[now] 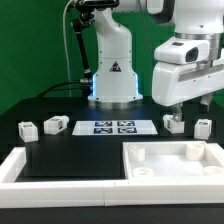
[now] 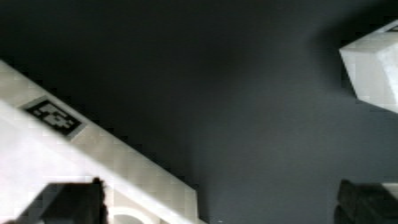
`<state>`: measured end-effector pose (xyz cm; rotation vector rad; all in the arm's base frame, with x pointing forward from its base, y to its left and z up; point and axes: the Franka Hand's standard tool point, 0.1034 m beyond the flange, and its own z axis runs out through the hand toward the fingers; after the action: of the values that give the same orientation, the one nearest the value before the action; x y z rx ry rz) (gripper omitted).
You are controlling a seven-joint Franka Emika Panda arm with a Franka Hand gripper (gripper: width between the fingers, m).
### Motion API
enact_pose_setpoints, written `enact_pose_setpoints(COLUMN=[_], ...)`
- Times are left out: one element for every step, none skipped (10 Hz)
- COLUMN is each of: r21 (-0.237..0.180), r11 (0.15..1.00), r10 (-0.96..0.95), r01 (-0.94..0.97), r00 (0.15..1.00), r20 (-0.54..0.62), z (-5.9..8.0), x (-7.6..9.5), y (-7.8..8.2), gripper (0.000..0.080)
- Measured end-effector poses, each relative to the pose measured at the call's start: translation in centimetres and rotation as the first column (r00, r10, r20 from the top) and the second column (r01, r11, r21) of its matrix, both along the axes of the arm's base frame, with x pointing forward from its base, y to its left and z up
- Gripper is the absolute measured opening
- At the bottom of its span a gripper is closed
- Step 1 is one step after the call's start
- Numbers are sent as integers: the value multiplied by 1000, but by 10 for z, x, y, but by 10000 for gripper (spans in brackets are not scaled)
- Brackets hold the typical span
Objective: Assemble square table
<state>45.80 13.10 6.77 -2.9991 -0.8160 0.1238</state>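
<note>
The square table's white top (image 1: 170, 172) lies at the front on the exterior view's right, rim up, with round corner sockets. Two short white legs (image 1: 27, 127) (image 1: 55, 125) lie at the exterior view's left, and two more (image 1: 175, 123) (image 1: 203, 127) lie just behind the top. My gripper (image 1: 188, 102) hangs open above those two legs and the top's far edge. In the wrist view the gripper (image 2: 214, 206) is open with a white tagged piece and black surface between its dark fingers (image 2: 64, 204). The top's tagged rim (image 2: 71, 135) runs under one finger, and a blurred white leg (image 2: 374, 65) lies apart from it.
The marker board (image 1: 113, 126) lies flat in the middle of the black table. Long white bars (image 1: 20, 165) edge the surface at the front and the exterior view's left. The robot's white base (image 1: 112, 70) stands at the back centre.
</note>
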Motion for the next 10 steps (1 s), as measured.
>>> enact_pose_setpoints(r21=[-13, -28, -34, -36, -34, -17, -31, -28, -30, -88], r11=[989, 959, 910, 844, 777, 777, 786, 786, 786, 765], r10=[-147, -282, -414, -536, -627, -628, -616, -616, -616, -640], r01=[147, 281, 413, 535, 628, 630, 617, 618, 618, 638], r00=[989, 958, 908, 838, 768, 772, 778, 778, 778, 739], r20=[-23, -42, -64, -100, -130, -103, -122, -119, -121, -210], z=[-1, 3, 1, -3, -8, -11, -11, -11, -11, -14], x=[-5, -8, -13, -15, -16, -15, -19, -18, -18, -31], y=[6, 13, 20, 23, 22, 22, 23, 23, 23, 23], gripper=[649, 649, 649, 649, 649, 649, 649, 649, 649, 649])
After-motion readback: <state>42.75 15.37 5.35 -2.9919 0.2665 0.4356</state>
